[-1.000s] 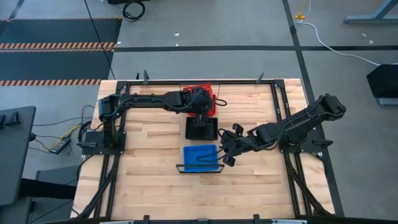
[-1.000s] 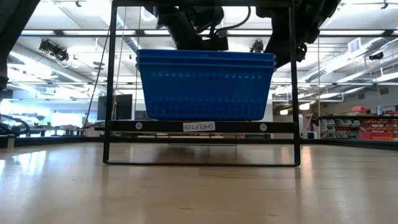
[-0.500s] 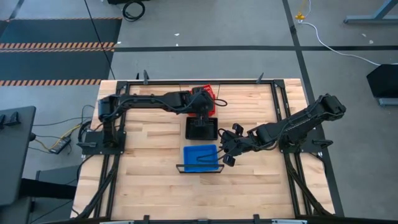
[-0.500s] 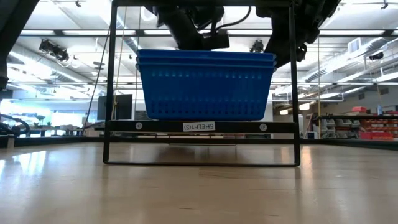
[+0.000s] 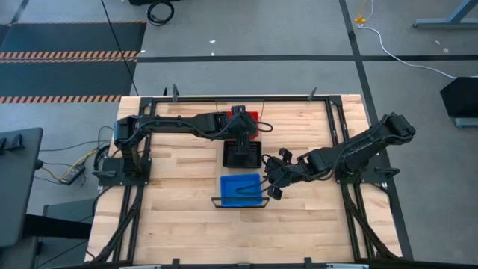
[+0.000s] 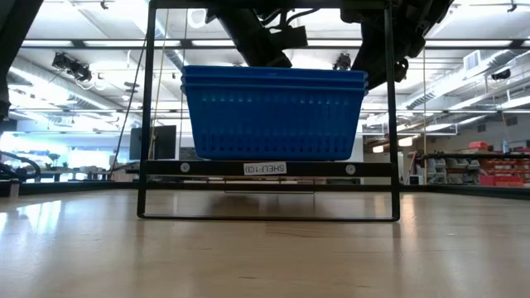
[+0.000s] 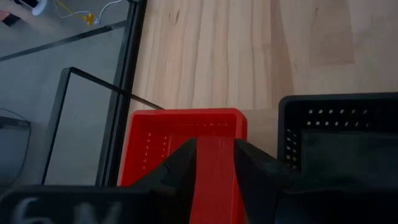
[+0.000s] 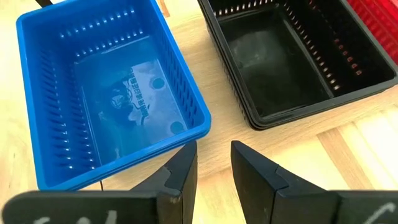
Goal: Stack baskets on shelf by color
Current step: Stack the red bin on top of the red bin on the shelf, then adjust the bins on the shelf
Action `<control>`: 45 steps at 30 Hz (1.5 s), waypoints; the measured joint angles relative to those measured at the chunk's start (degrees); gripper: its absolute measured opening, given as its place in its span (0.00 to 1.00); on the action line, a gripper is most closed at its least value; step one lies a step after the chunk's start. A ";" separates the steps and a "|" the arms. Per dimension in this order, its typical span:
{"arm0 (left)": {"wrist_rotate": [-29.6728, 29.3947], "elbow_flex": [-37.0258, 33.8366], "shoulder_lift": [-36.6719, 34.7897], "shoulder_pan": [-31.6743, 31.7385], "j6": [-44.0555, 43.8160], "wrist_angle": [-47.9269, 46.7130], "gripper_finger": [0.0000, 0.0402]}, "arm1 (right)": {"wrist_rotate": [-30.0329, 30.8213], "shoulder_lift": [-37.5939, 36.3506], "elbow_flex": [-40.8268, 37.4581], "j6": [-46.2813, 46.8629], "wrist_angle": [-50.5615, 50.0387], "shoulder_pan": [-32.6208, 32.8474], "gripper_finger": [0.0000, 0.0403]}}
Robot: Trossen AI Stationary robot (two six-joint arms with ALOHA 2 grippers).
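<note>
Here the left gripper [image 7: 214, 163] stands narrowly parted over the red basket [image 7: 186, 146], holding nothing.

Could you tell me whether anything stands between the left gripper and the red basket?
Nothing visible does. The left gripper is over the red basket's edge, its fingers near one side wall. The black basket lies beside it, not between.

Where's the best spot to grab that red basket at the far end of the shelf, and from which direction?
Probably by a long side wall, from straight above. The red basket sits upright and open-topped, so one finger can drop inside and one outside its thin rim. The black basket stands close beside one long side, leaving little room there. The left gripper already hangs over it, fingers slightly apart. The right gripper waits near the blue basket.
</note>
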 joint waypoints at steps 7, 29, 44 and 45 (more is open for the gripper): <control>-0.23 -0.03 -0.26 -0.08 2.45 -0.28 0.28 | 0.00 0.00 0.00 0.01 0.11 0.00 0.26; 9.05 -0.02 -24.93 -0.33 -4.83 -12.03 0.25 | -11.92 -0.02 0.00 10.95 0.10 -0.02 0.26; 1.43 -0.09 -25.52 -2.70 -14.23 -31.00 0.17 | -8.05 -0.02 0.00 9.66 -11.52 -5.25 0.26; 1.22 -0.09 -25.52 -2.59 -14.68 -31.94 0.16 | -6.59 -0.02 0.00 10.29 -12.59 -5.93 0.26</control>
